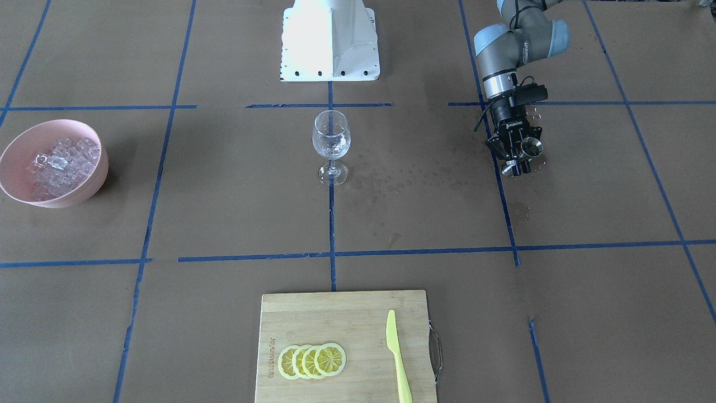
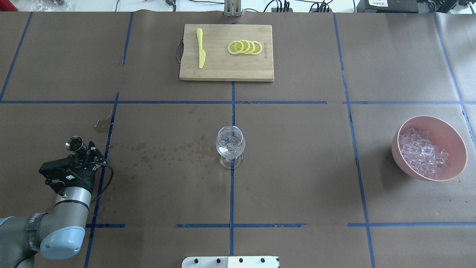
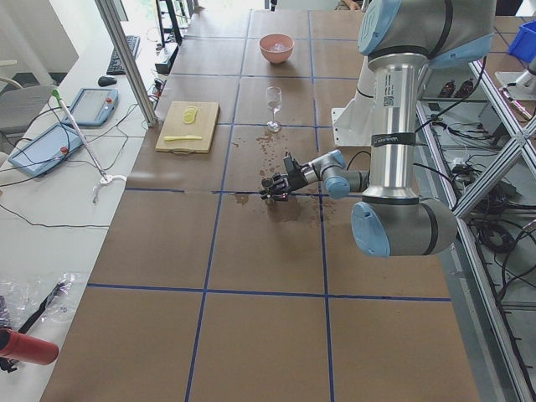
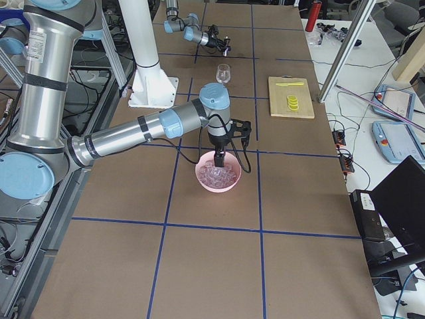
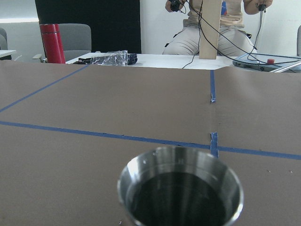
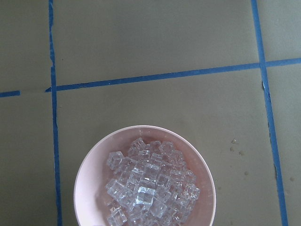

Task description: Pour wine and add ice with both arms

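My left gripper (image 2: 82,149) is shut on a small steel measuring cup (image 2: 74,143), low over the table at the robot's left; both also show in the front view, the gripper (image 1: 520,159) and the cup (image 1: 531,149). The left wrist view looks into the cup (image 5: 181,188), whose inside is dark. The wine glass (image 2: 230,144) stands upright at the table's middle, with faint clear liquid at its bottom. Ice cubes (image 2: 422,153) fill a pink bowl (image 2: 458,138) at the right. My right gripper (image 4: 220,159) shows only in the exterior right view, over the bowl; I cannot tell its state. The right wrist view looks down on the ice (image 6: 150,188).
A wooden cutting board (image 2: 223,70) at the far side holds lemon slices (image 2: 245,47) and a yellow knife (image 2: 200,48). Dark wet stains (image 2: 167,149) dot the paper between the cup and the glass. The white base block (image 1: 330,42) stands at the robot's side.
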### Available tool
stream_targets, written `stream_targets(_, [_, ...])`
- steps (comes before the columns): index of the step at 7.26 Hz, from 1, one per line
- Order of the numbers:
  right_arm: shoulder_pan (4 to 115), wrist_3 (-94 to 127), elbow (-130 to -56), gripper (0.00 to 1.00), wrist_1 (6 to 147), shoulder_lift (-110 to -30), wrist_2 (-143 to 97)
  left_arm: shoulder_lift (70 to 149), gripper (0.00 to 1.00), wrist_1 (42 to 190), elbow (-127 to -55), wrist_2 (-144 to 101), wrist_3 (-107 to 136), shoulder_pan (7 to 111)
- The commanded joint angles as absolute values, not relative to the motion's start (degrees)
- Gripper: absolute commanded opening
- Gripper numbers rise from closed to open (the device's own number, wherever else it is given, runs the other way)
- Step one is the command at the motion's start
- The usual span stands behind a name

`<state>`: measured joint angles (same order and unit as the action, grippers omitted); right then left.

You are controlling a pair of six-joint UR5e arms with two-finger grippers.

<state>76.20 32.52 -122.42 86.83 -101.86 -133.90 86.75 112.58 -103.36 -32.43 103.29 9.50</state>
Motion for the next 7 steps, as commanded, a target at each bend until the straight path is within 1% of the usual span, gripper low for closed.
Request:
stream_targets(1, [76.2,32.52,-122.61,1.0,86.84,-102.3,-134.3,86.4,0.0,112.76,-106.77,-32.43,103.19,9.84])
stream_targets(2, [76.2,32.52,-122.61,1.0,86.84,-102.3,-134.38,86.31,0.0,112.85,-108.01,-32.34,102.57,9.93])
stream_targets(4, [76.2,32.52,-123.05,1.0,86.75,-102.3,-134.47,87.27,0.0,113.03,-108.11,-32.17,102.05,11.24])
stream_targets(5, [76.2,32.43,-124.44,1.0,86.49,-102.91,-134.47,88.06,0.0,113.29,-108.37,-32.08,98.56,12.12])
stream_targets(7, [76.2,32.34,-125.07,1.0,86.22,-103.45,-134.56,93.48,0.0,113.38,-108.63,-31.9,93.9,14.49])
